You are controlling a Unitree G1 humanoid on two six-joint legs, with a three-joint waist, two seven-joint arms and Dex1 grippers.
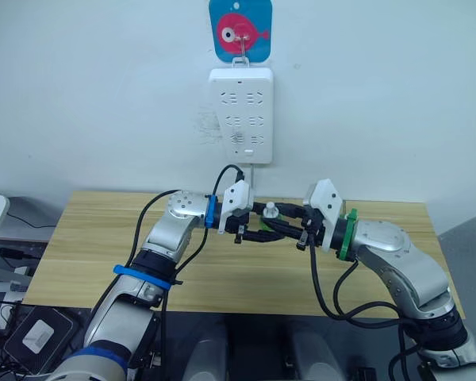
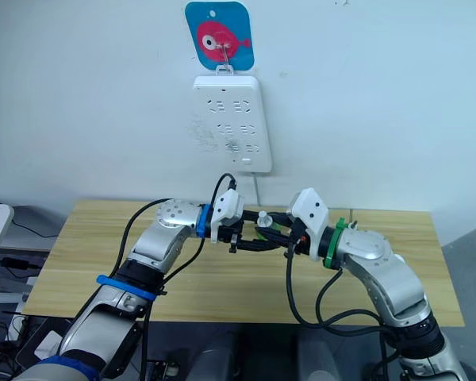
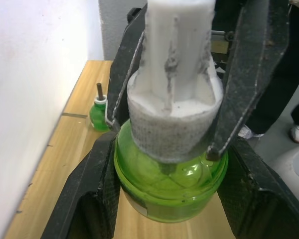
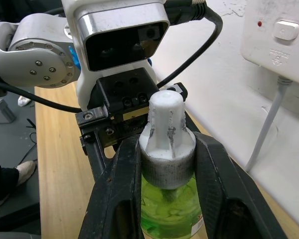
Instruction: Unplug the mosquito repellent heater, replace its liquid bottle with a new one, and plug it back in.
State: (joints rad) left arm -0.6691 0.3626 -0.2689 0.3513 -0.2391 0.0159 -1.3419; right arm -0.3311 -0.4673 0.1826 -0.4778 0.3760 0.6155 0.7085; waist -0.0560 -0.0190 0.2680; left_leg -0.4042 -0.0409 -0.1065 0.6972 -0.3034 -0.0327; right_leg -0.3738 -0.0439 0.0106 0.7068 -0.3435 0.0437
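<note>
Above the worktop (image 1: 246,278), left end effector (image 3: 164,199) pinches the new bottle's (image 3: 172,186) body while right end effector (image 4: 167,164) clamps its white cap (image 4: 167,142), presumably for unscrewing.

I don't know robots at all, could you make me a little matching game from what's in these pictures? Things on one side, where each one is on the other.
Things:
1. capped green bottle
2. uncapped green bottle with wick
3. white power strip
4. blue card with a pink fish

Places:
A. standing on the wooden table, near the wall
B. topmost on the wall
C. held above the table, in the jaws of both arms
D. on the wall, just under the fish

Pairs: 1-C, 2-A, 3-D, 4-B
</note>
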